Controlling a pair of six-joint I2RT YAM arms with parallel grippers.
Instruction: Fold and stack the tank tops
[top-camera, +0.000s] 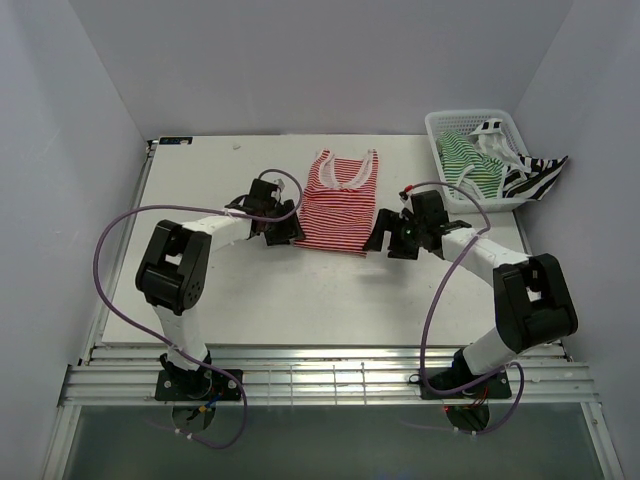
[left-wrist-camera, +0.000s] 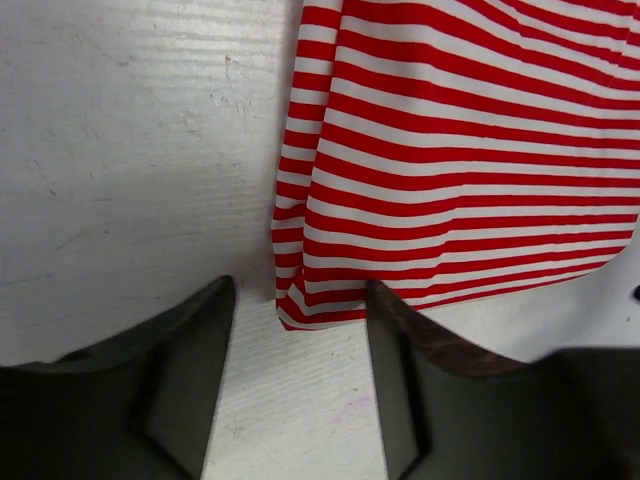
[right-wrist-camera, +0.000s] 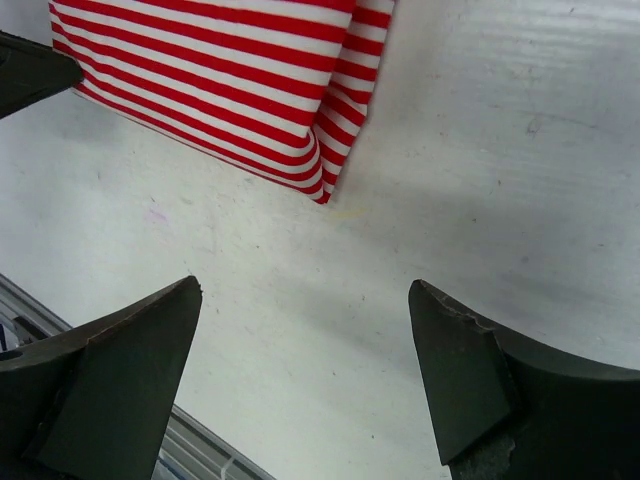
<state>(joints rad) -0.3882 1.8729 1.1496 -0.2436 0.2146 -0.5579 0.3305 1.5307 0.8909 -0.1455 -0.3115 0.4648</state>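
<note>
Open table (top-camera: 300, 290) flanking red-and-white top (top-camera: 335, 205)

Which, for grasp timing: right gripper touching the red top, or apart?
Apart. Right wrist view shows bare table between right gripper and red top's corner.

No legible text, label, brand, number or sign on anything.

The counter (top-camera: 300, 300) is white and flat, with small scratches and marks on it. A red top (top-camera: 337, 205) with thin white stripes lies on it, in the upper middle of the top view. The top is spread flat, with its straps at the far side. Its near corners lie flat on the counter. A white basket (top-camera: 470, 115) sits on the counter in the upper right, apart from the red top.
</note>
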